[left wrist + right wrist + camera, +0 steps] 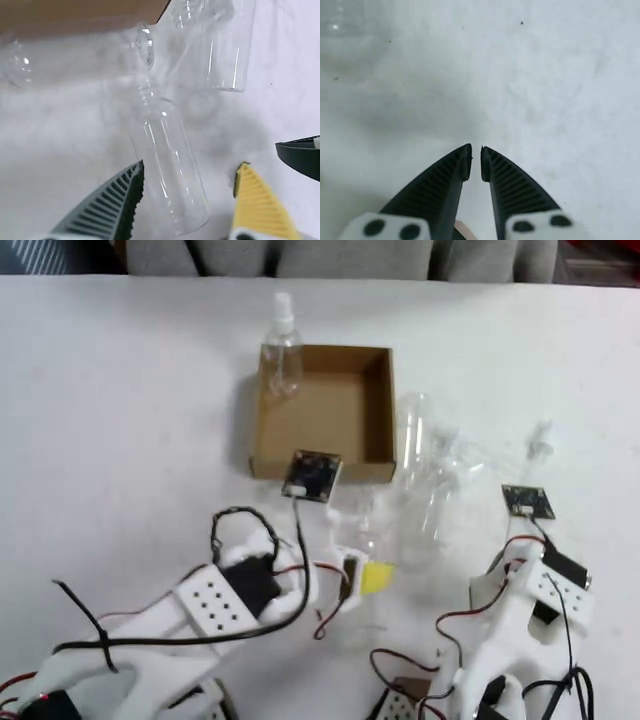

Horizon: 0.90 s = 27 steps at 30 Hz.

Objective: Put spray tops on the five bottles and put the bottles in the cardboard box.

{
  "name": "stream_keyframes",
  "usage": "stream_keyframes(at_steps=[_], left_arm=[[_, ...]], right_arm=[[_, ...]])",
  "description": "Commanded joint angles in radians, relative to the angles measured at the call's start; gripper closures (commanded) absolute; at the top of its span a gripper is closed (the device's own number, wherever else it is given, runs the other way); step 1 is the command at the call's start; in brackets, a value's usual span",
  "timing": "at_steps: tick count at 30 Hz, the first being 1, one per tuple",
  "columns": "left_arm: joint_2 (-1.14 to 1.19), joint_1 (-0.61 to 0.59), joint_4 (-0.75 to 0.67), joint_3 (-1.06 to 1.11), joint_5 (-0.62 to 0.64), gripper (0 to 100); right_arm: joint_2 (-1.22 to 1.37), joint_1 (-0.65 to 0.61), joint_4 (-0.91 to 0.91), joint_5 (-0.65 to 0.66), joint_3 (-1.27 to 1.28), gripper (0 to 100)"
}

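While left gripper (190, 170) gapes astride 1 bottle (167, 142) lying flat, right gripper (475, 156) sits closed, empty. Likely pickup step; next: close squarely.

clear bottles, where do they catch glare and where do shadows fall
Left wrist view: the lying bottle inside the open left gripper shows thin white glare streaks and a soft grey shadow beside it. High view: the loose bottles by the cardboard box nearly blend into the white table. Right wrist view: a faint grey shadow ahead of the shut right gripper.
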Motion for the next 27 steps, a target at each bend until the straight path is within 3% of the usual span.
stream_keyframes(at_steps=[1, 5, 12, 27], left_arm=[[-0.001, 0.01, -0.028, -0.083, 0.026, 71], [0.124, 0.008, -0.017, -0.138, 0.029, 71], [0.39, -0.042, 0.126, -0.344, 0.032, 71], [0.426, -0.065, 0.15, -0.376, 0.083, 70]], right_arm=[[0.002, 0.001, -0.012, 0.009, -0.006, 98.1], [0.002, 0.001, -0.012, 0.008, -0.005, 98.1], [0.002, 0.001, -0.012, 0.008, -0.005, 98.1], [0.002, 0.001, -0.012, 0.014, -0.005, 98.1]])
